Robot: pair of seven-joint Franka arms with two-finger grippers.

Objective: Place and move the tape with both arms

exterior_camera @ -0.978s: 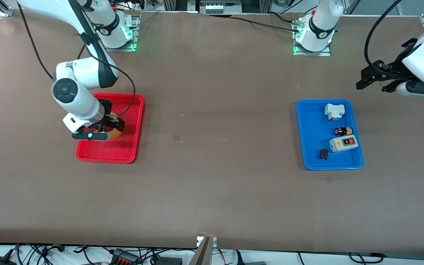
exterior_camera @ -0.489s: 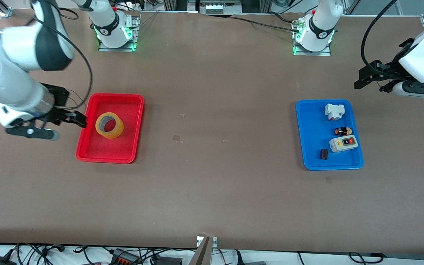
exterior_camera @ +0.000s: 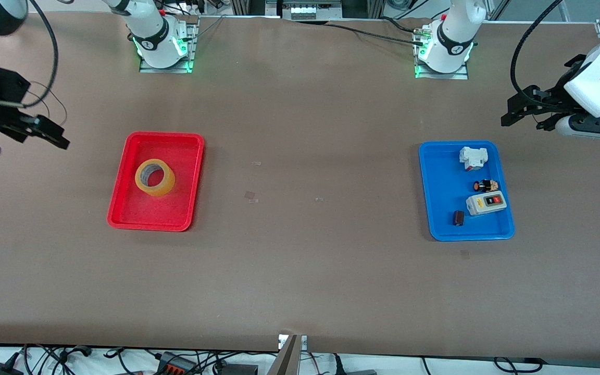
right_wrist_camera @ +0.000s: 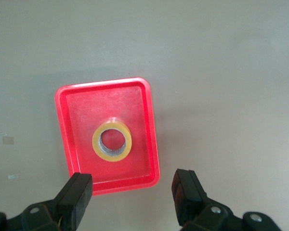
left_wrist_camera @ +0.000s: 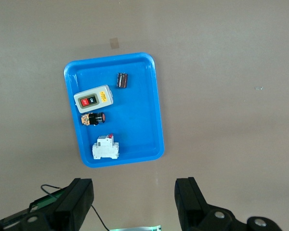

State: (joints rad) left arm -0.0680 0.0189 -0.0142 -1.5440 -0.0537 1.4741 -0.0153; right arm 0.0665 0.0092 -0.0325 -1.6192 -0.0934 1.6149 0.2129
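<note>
A: Yellow tape (exterior_camera: 154,177) flat in red tray (exterior_camera: 123,221), nothing gripping it. I read placing as done.
B: Grippers?
A: Right gripper (exterior_camera: 45,132) up over bare worktop (exterior_camera: 300,271) near the tray, jaws spread. Left gripper (exterior_camera: 526,107) waits above blue tray (exterior_camera: 438,229), spread, empty.

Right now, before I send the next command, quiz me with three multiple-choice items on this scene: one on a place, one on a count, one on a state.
1. Where is the tape?
A. in the red tray
B. in the blue tray
C. on the bare table

2. How many items lie in the blue tray?
A. two
B. four
C. six

3. What is the right tool doing?
A. gripping the tape
B. open, holding nothing
C. shut inside the blue tray

Key: 1 A, the roll lies flat in the red tray. 2 B, four small parts show. 3 B, its fingers stand apart, empty.
</note>
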